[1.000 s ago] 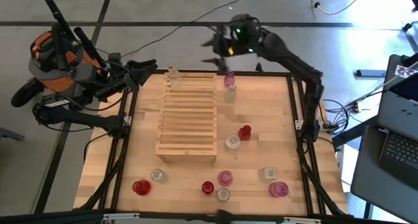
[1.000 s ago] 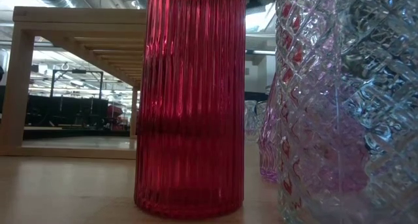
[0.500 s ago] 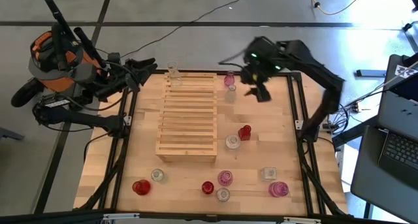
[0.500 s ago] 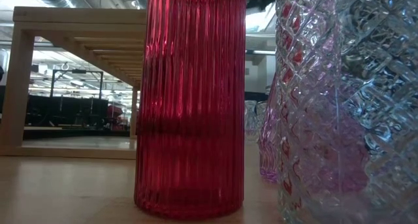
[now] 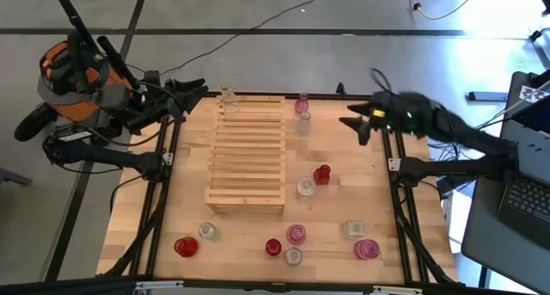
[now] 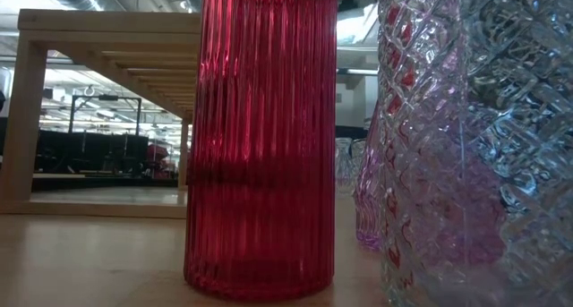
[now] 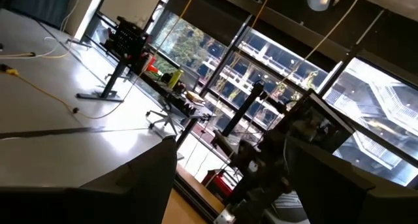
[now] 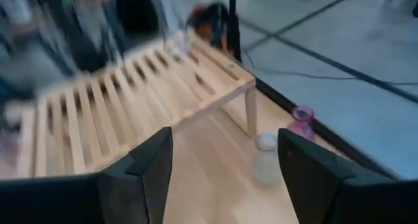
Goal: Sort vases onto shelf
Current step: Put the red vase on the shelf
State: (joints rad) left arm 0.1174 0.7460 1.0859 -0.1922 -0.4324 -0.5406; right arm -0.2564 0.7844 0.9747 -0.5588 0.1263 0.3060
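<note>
We see the right gripper [image 5: 358, 127] hanging over the bench's [image 5: 344, 170] right edge, fingers spread apart, nothing between them; in its wrist view both dark fingers [image 8: 147, 178] stand wide with the shelf's corner and a clear vase showing beyond them.

Ahead of that gripper, toward the far edge of the bench, stand a pink vase [image 5: 302, 105] and a clear vase [image 5: 304, 124] just beside it; the same pair shows in the right wrist view, pink [image 8: 302, 119] and clear [image 8: 265, 157], next to the shelf's leg.

The shelf [image 5: 248, 153] lies well to the gripper's left, mid-bench, slats running crosswise; one clear bottle [image 5: 229, 95] stands at its far left corner.

Nearer to us than the gripper: a red vase [image 5: 322, 174] touching or just beside a clear one [image 5: 306, 187]; further on, a row along the near edge, red [image 5: 186, 246], clear [image 5: 208, 231], red [image 5: 273, 247], pink [image 5: 296, 235], clear [image 5: 294, 257], clear [image 5: 353, 230], pink [image 5: 367, 248]; all on the bench, none on the lower tiers.

Left gripper [image 5: 191, 90] is parked off the bench's far left corner, well apart from every vase; it is part open.
</note>
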